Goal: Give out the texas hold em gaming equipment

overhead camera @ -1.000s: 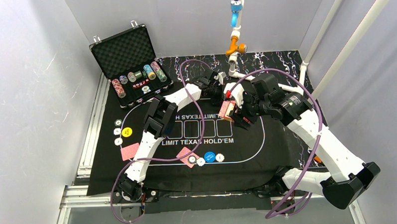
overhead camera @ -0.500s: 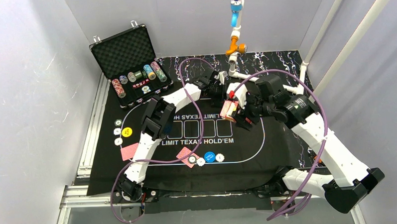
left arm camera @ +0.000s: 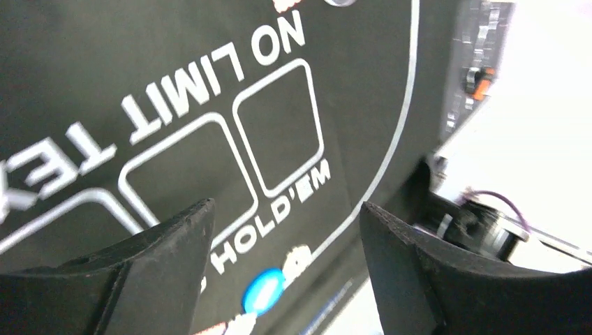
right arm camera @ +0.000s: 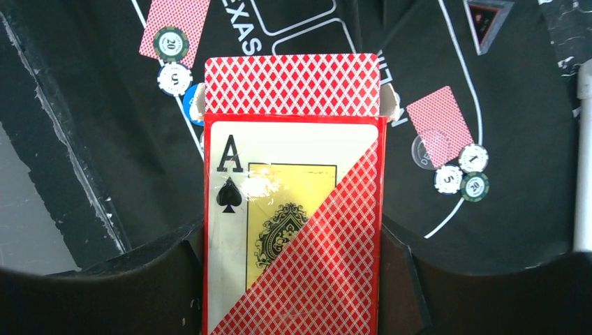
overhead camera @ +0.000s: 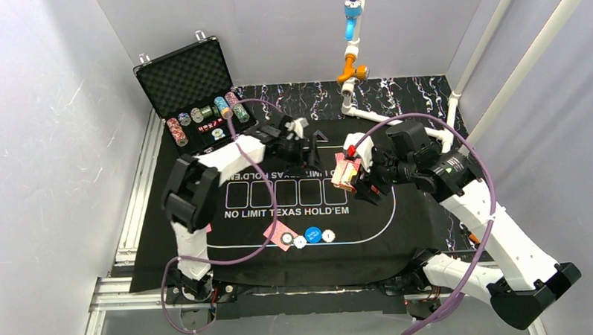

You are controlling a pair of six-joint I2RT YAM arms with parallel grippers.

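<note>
My right gripper (overhead camera: 351, 177) (right arm camera: 293, 244) is shut on the red deck box (overhead camera: 343, 170) (right arm camera: 293, 202), held upright above the right part of the mat; its flap is open and an ace of spades shows on its front. My left gripper (overhead camera: 308, 148) (left arm camera: 286, 209) hangs open and empty over the mat, just left of the deck. A red-backed card (overhead camera: 279, 234) (right arm camera: 174, 24) lies near the front with chips (right arm camera: 171, 43) and a blue button (overhead camera: 313, 235) (left arm camera: 264, 292). Another card (right arm camera: 440, 125) lies with three chips (right arm camera: 473, 159) beside it.
The black foam-lined case (overhead camera: 182, 76) stands open at the back left with rows of striped chips (overhead camera: 206, 112). The black mat (overhead camera: 287, 211) covers the table. A white pipe stand (overhead camera: 353, 54) rises at the back, and a white pole (overhead camera: 524, 63) slants on the right.
The left gripper has opened and drawn back to the left, away from the deck, and its elbow has swung left. The right gripper keeps its hold on the deck, nearly in place.
</note>
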